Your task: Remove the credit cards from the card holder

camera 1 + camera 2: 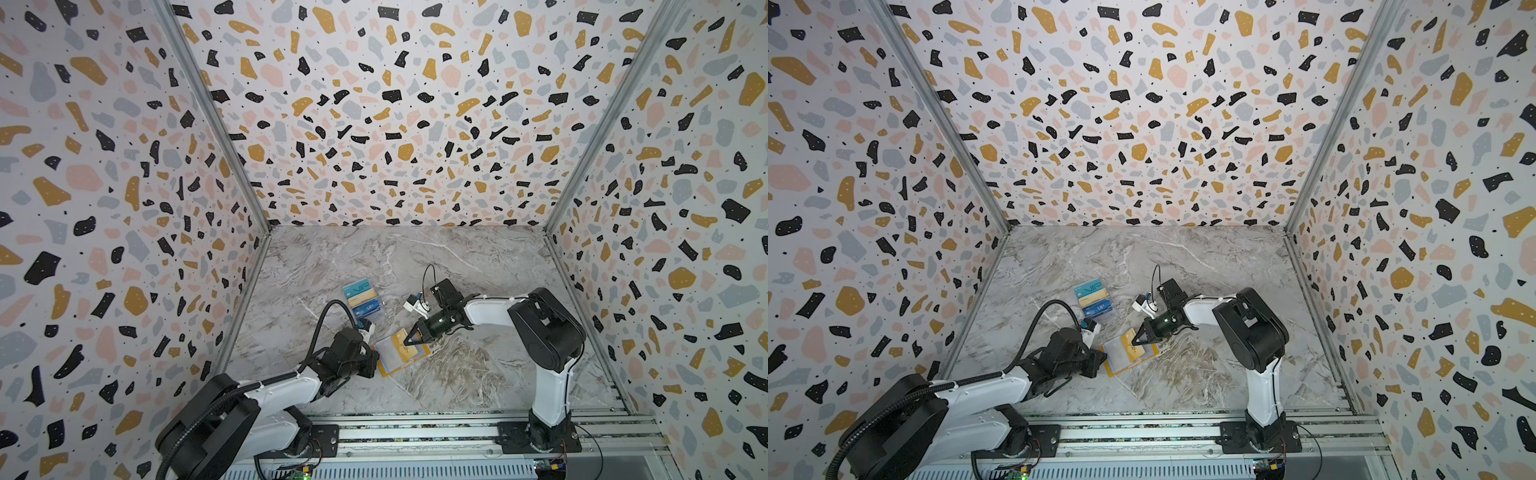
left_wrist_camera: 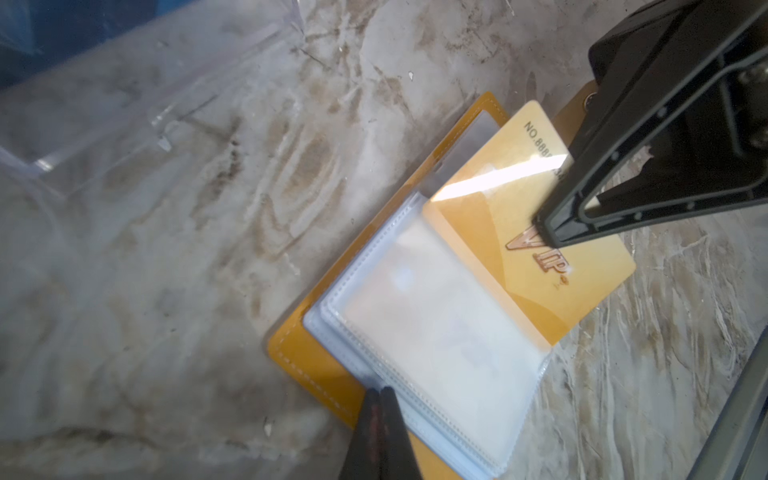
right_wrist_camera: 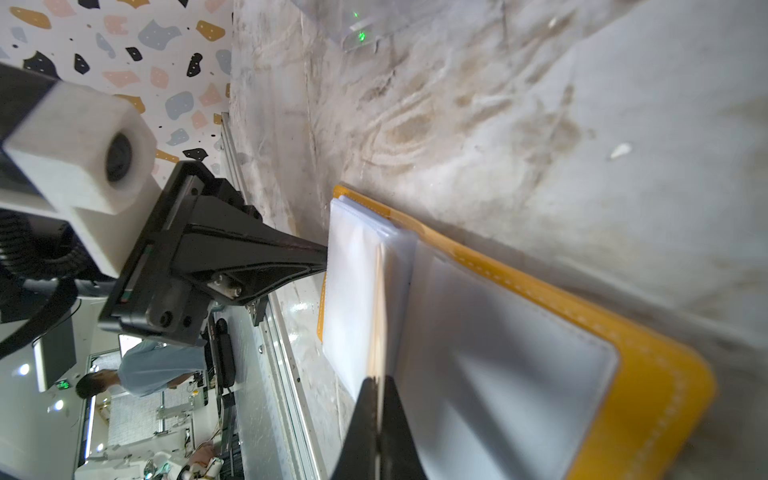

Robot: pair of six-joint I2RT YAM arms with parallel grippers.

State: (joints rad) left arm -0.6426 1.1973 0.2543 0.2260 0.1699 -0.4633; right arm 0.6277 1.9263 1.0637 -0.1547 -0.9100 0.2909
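left gripper (image 2: pixel 378 395) is sitting closed with its tips on the near edge of the yellow card holder (image 2: pixel 307 365), looks like it's anchoring the holder on the marble table (image 1: pixel 457 266) so nothing is sliding when a card gets pulled; can't tell if it's pinching a sleeve or just pressing down. clear sleeves (image 2: pixel 436 332) are fanning open over the cover. right gripper (image 3: pixel 378 386) is clamping the gold VIP card (image 2: pixel 582 282) between closed fingertips, right by the lettering; card is lying partly out of its pocket, one end under the sleeve, the rest sticking out toward the right arm, so it's set up for a pull away from the left gripper. farther back, teal card (image 1: pixel 358 287), beige card (image 1: pixel 365 297) and blue card (image 1: pixel 370 308) are sitting stepped in a clear stand (image 2: pixel 164 137), well apart from both grippers, already out of the holder
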